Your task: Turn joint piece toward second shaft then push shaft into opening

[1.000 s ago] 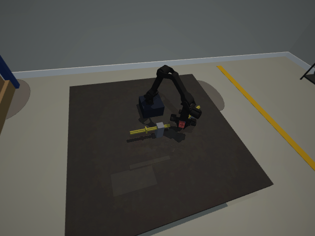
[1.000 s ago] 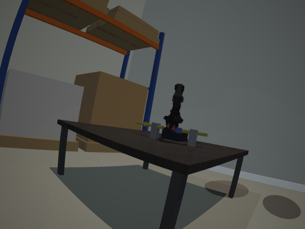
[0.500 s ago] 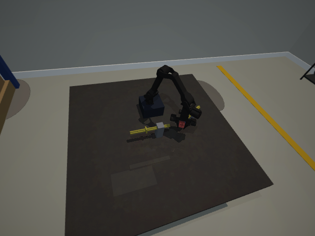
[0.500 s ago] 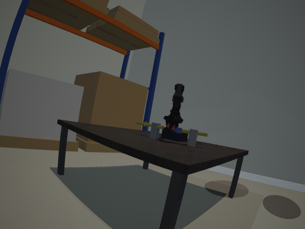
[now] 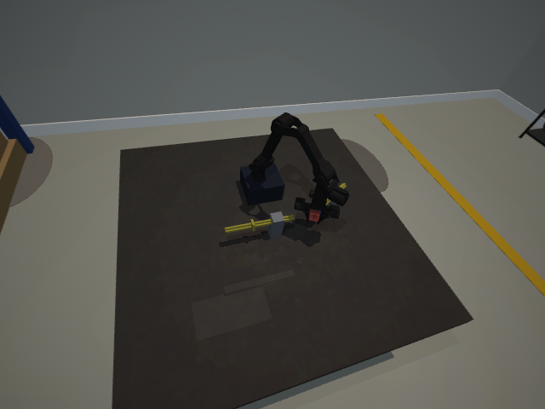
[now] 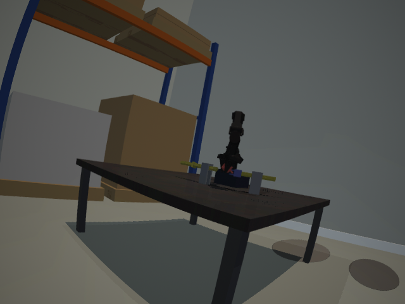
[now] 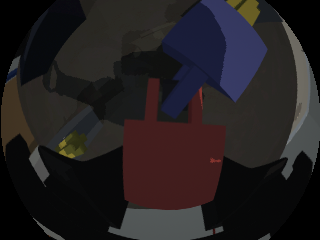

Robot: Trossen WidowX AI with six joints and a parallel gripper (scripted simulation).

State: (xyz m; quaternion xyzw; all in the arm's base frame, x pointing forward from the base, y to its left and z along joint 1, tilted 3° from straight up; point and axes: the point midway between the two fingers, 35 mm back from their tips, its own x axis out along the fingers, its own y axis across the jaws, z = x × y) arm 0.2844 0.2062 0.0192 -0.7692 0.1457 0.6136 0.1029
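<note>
My gripper (image 5: 315,216) (image 6: 228,169) (image 7: 167,144) is shut on the red joint piece (image 5: 313,215) (image 6: 223,167) (image 7: 172,150), one black finger on each side. Its prongs reach to the blue hinge part (image 6: 237,173) (image 7: 215,45) on the first yellow shaft (image 5: 343,186) (image 6: 269,178) (image 7: 246,9), which runs through a grey block (image 6: 255,183). The second yellow shaft (image 5: 238,227) (image 6: 185,163) (image 7: 72,145), with a collar, passes through another grey block (image 5: 276,228) (image 6: 204,173) (image 7: 92,123). Its near end stands apart from the joint piece, to its left in the wrist view. The opening's exact direction is unclear.
The arm's dark blue base box (image 5: 265,192) stands behind the second shaft. The dark table top (image 5: 167,264) (image 6: 169,188) carries both blocks. A shelf rack (image 6: 204,98) with cartons stands beyond the table.
</note>
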